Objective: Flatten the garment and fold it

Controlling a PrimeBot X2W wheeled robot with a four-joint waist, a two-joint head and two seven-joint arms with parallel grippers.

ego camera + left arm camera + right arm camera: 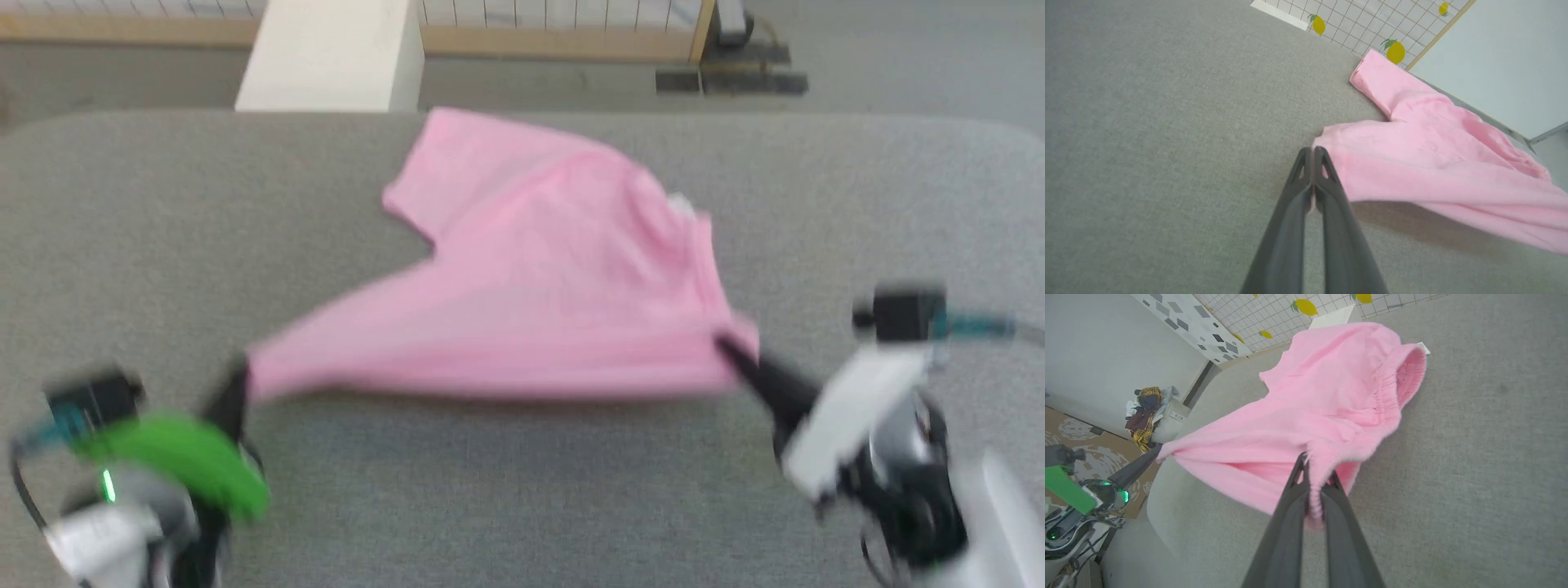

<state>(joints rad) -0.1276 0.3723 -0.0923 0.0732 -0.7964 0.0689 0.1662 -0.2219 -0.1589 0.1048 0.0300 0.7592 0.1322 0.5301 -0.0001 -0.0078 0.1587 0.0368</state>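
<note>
left gripper: clamped shut on a corner of the light pink, thin soft fabric garment
garment: stretched between both grippers, near edge raised, far part lying on the grey fabric-covered bench
right gripper: pinching the gathered waistband edge

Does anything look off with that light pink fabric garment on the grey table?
Nothing damaged, but the light pink garment sits askew: the left gripper and right gripper hold its near edge stretched off the grey table, waistband bunched, one leg reaching the far edge.
</note>
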